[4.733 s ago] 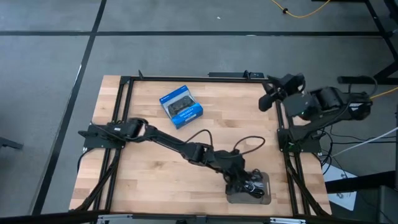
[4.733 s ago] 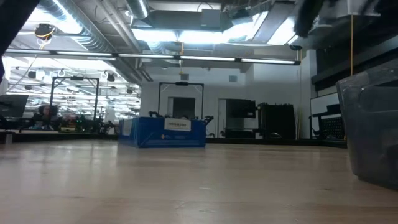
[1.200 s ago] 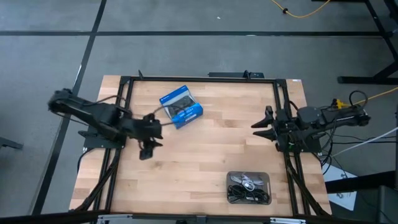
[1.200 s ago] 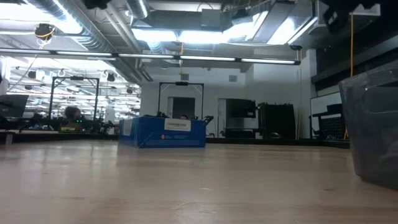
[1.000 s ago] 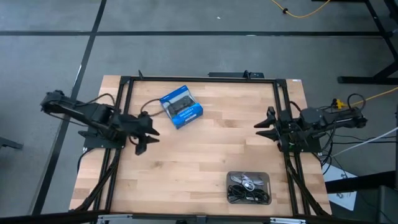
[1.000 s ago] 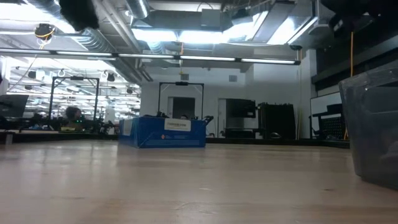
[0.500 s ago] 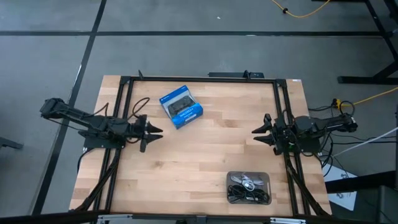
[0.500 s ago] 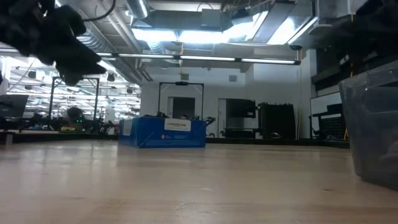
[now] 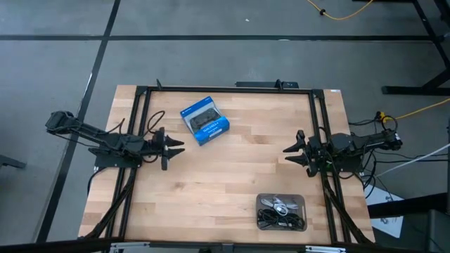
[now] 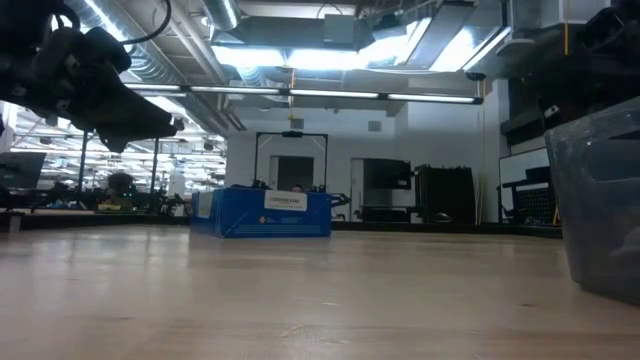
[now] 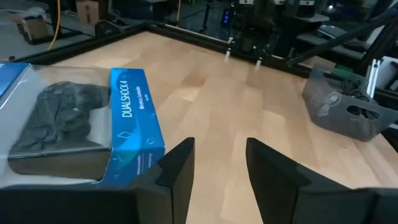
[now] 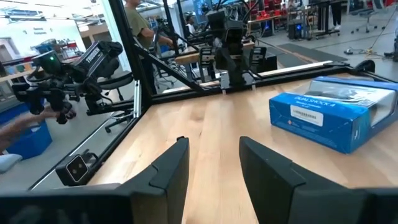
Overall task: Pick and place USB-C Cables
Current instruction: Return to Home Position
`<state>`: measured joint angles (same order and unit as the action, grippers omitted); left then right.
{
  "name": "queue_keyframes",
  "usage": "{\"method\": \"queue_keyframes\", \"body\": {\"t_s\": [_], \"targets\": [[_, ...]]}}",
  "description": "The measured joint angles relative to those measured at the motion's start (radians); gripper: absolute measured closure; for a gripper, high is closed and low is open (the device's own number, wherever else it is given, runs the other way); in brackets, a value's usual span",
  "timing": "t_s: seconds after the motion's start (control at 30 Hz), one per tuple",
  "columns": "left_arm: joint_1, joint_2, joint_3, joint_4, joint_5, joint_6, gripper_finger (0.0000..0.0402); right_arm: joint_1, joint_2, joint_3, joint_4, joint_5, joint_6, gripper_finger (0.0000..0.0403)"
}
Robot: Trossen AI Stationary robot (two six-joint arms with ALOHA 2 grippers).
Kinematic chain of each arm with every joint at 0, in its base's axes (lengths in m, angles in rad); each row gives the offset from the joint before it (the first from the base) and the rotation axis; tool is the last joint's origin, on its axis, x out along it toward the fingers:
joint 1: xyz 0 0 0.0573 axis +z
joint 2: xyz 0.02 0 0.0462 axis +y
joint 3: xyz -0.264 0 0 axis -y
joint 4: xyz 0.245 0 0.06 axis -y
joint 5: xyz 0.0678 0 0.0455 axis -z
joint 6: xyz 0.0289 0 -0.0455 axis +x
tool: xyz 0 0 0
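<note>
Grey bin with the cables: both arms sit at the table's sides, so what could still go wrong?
The grey bin stands near the table's front edge, so a bump might tip it off with the USB-C cables. The blue box lies close to the open left gripper; its next sweep might nudge it. The right gripper, also open, waits opposite.

Overhead down; low level; wrists share box [image 11: 134,124]

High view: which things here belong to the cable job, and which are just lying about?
Job:
USB-C cables, inside the grey bin
left gripper and right gripper, jaws open, empty, at the sides of the table

Lying about:
blue box on the table
yellow cord beyond it
</note>
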<state>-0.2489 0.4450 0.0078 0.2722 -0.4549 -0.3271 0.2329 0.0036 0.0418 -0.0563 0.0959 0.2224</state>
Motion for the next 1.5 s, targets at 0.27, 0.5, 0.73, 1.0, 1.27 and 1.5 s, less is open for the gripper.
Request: {"method": "queue_keyframes", "body": {"t_s": [0.27,0.5,0.73,1.0,1.27,1.5], "targets": [[0.000,0.000,0.000,-0.001,0.005,0.000,0.0264,0.000,0.000,0.000,0.000,0.005,-0.073,0.0257],[0.000,0.000,0.000,-0.002,0.007,-0.001,0.0264,0.000,0.000,0.000,0.000,0.007,-0.101,0.0257],[0.000,0.000,0.000,-0.002,0.008,-0.002,0.0264,0.000,0.001,0.000,0.000,0.007,-0.096,0.0257],[0.000,0.001,0.000,-0.003,0.008,-0.002,0.0264,-0.029,0.001,-0.034,0.091,-0.004,-0.100,0.0257],[0.000,0.001,0.000,-0.002,0.008,-0.002,0.0264,-0.074,0.002,-0.034,0.095,-0.013,-0.100,0.0257],[0.000,0.001,0.000,-0.002,0.008,-0.002,0.0264,-0.074,0.059,-0.034,0.093,-0.021,-0.100,0.0257]]}}
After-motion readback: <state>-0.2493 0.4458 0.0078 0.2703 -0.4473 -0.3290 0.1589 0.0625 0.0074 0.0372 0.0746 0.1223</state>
